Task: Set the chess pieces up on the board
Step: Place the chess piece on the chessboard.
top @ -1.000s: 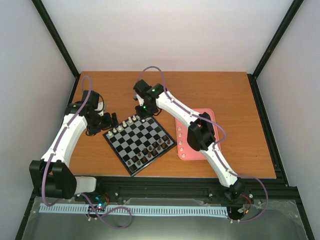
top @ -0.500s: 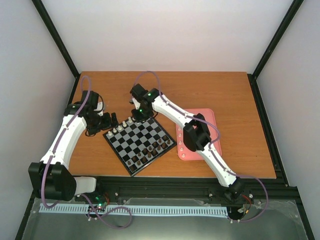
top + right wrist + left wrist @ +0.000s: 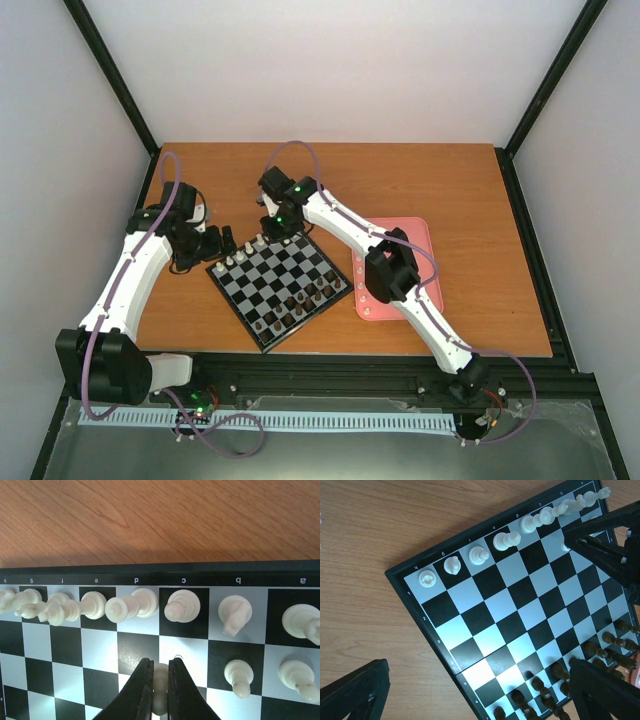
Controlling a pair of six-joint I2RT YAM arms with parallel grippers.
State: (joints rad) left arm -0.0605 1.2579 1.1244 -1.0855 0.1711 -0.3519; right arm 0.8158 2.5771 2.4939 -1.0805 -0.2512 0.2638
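Since a second ago the right arm has swung left along the far edge of the board, its wrist now further toward the far left corner, while the left arm has hardly shifted.

Seen from above, an orange-brown wooden table (image 3: 480, 200) with visible grain carries a square glossy board (image 3: 285, 280) of black and silver-grey checks, set at an angle like a diamond. A thin black rim with small letters frames it.

The right gripper (image 3: 160, 667) hangs over the far side of the board. Its two slim black fingers are drawn close together and pinch a small white pawn (image 3: 160, 705), which stands in the second row near the line between the c and d columns. I cannot tell which square it belongs to.

The white pieces (image 3: 182, 605), smooth, cream-coloured and rounded, fill the back row just inside the lettered rim. Several lean or overlap in this close view. Two more pawns stand in the second row under b and a.

The left gripper (image 3: 480, 690) hovers above the left corner of the board with its matt black jaws spread wide and nothing between them.

Dark brown pieces (image 3: 600, 650) crowd the opposite, near side of the board.

A pink tray (image 3: 425, 240) with rounded corners lies just right of the board, partly under the right arm. A line of tiny pale pieces runs along its left edge.
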